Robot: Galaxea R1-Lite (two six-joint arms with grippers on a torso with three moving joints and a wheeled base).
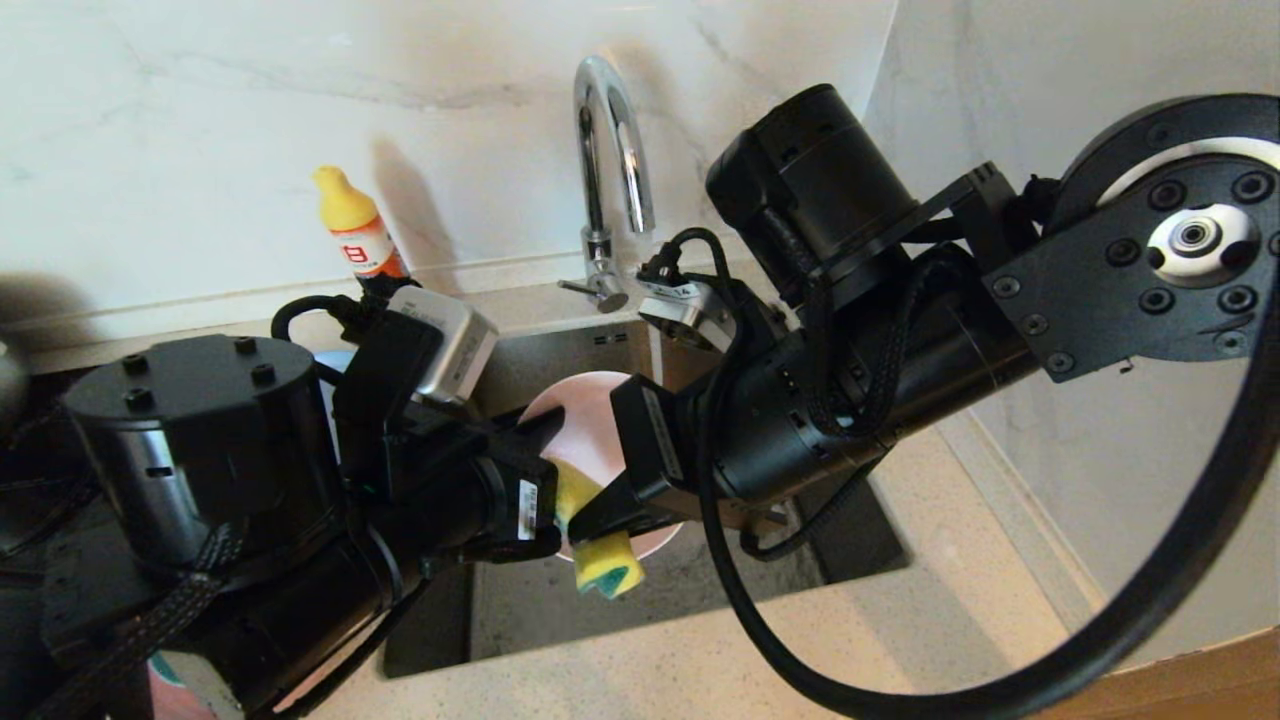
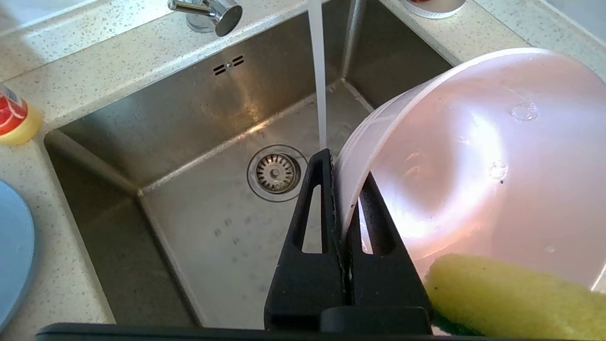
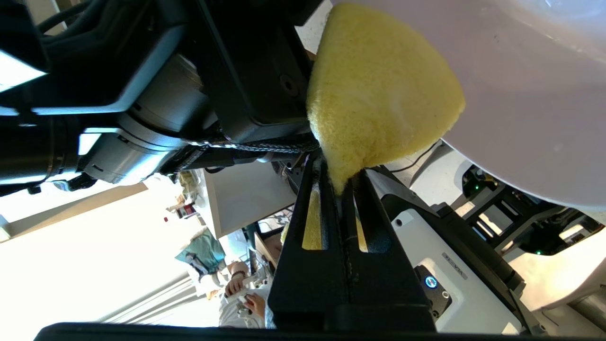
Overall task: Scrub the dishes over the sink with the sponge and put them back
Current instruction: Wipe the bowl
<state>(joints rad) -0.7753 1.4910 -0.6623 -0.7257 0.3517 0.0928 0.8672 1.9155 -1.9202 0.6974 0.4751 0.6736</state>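
My left gripper point(image 2: 345, 170) is shut on the rim of the pale pink bowl point(image 2: 473, 156), holding it tilted above the sink point(image 2: 189, 142). In the head view the bowl point(image 1: 585, 420) hangs over the basin between both arms. My right gripper point(image 3: 338, 170) is shut on the middle of the yellow sponge point(image 3: 378, 90), whose foam face presses against the bowl point(image 3: 530, 94). The sponge point(image 1: 600, 560) pokes out below the bowl's lower edge, its green side showing at the tip. It also lies against the bowl's inside point(image 2: 511, 298), beside my left fingers.
Water runs from the chrome tap point(image 1: 610, 150) in a thin stream point(image 2: 319, 71) onto the basin floor near the round drain point(image 2: 274, 173). A yellow-capped bottle point(image 1: 355, 225) stands on the counter behind the sink. A grey-blue plate point(image 2: 12, 255) lies on the counter beside the basin.
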